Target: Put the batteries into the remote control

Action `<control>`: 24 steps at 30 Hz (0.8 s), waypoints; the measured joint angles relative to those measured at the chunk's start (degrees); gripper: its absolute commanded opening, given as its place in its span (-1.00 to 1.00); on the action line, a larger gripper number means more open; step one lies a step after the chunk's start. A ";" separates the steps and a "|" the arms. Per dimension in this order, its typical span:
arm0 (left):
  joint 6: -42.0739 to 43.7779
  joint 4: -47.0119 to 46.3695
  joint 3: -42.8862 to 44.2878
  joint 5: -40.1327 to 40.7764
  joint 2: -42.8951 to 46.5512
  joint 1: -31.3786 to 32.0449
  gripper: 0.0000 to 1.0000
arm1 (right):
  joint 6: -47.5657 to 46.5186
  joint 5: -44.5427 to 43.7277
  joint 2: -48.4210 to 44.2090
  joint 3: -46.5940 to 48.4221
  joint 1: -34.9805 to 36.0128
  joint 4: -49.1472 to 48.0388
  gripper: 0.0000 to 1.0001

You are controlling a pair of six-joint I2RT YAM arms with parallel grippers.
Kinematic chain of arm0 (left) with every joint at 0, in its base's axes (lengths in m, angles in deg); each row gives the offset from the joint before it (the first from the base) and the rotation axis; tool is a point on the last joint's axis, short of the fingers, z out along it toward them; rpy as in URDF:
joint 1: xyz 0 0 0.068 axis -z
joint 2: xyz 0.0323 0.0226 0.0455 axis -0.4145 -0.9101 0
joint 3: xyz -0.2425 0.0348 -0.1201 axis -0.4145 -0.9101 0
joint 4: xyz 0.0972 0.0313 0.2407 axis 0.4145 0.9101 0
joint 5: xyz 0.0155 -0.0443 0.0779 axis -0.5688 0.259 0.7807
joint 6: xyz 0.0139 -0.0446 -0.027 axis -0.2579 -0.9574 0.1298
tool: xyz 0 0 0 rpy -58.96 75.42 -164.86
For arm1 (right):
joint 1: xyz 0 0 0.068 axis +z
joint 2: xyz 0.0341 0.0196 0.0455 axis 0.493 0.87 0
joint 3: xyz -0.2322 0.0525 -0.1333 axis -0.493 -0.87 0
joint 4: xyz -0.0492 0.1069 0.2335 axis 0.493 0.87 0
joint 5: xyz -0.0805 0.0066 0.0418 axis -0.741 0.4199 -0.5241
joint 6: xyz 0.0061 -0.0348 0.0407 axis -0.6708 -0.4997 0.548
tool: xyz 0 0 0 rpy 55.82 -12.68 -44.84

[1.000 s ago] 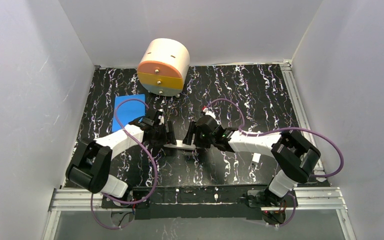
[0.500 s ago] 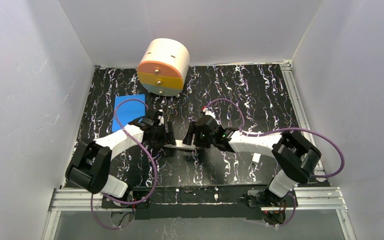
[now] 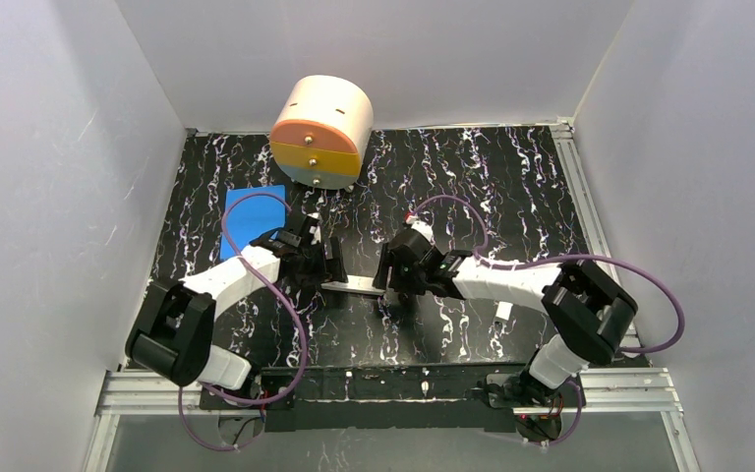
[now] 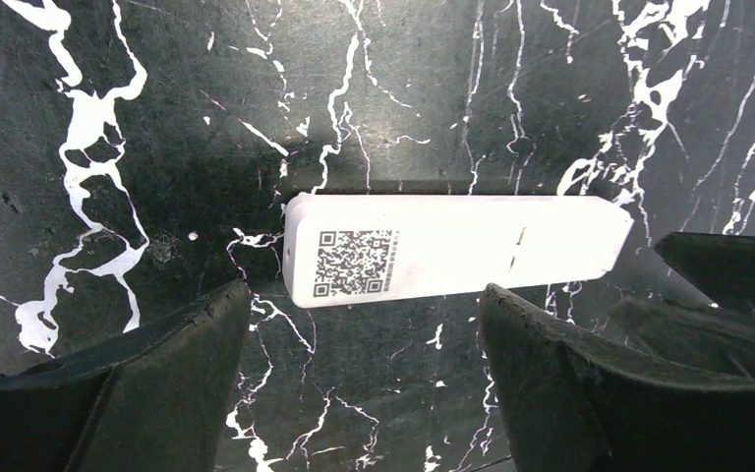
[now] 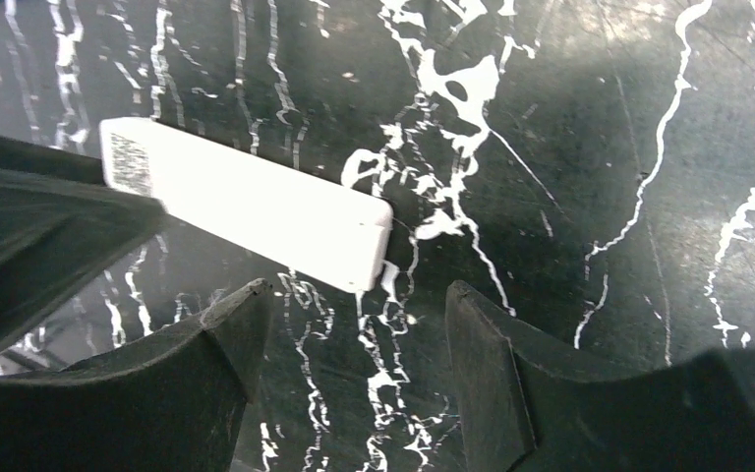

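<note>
You'll find the remote control (image 4: 472,246) lying back-up on the surface (image 4: 157,118), between the two arms. Its long axis runs side to side, with the square label (image 4: 354,263) end toward the left gripper (image 3: 332,265). That gripper and the right gripper (image 3: 388,271) both stand spread apart, holding nothing.

Bystanders on the black marbled surface (image 3: 521,197)
A cream drum (image 3: 322,131) with orange, yellow and blue front bands sits far left of centre; a blue sheet (image 3: 252,216) lies left; a small white piece (image 3: 502,312) lies near right.
</note>
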 measured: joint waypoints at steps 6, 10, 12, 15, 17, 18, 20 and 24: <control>0.39 -0.11 0.96 0.00 0.90 0.00 0.63 | -0.15 0.31 2.47 1.01 0.00 2.01 0.22; 0.42 0.09 1.92 0.37 -0.07 0.00 0.60 | -0.26 0.79 4.37 2.80 0.00 1.95 0.04; 0.44 0.28 2.23 0.66 -0.85 0.00 0.60 | -0.20 1.11 4.96 3.26 0.00 1.99 -0.01; 0.44 0.68 2.25 0.87 -1.51 0.00 0.60 | 0.00 1.27 5.95 3.85 0.00 2.14 -0.08; 0.44 0.74 2.25 0.92 -1.53 0.00 0.60 | 0.20 1.20 6.45 4.15 0.00 2.40 -0.12; 0.44 0.72 2.25 0.92 -1.53 0.00 0.60 | 0.28 1.16 6.51 4.17 0.00 2.49 -0.16; 0.44 0.72 2.25 0.92 -1.55 0.00 0.60 | 0.59 1.16 6.56 4.20 0.00 2.51 -0.21; 0.63 0.61 2.25 0.90 -2.05 0.02 0.59 | 0.94 1.16 6.97 4.79 0.00 2.56 -0.25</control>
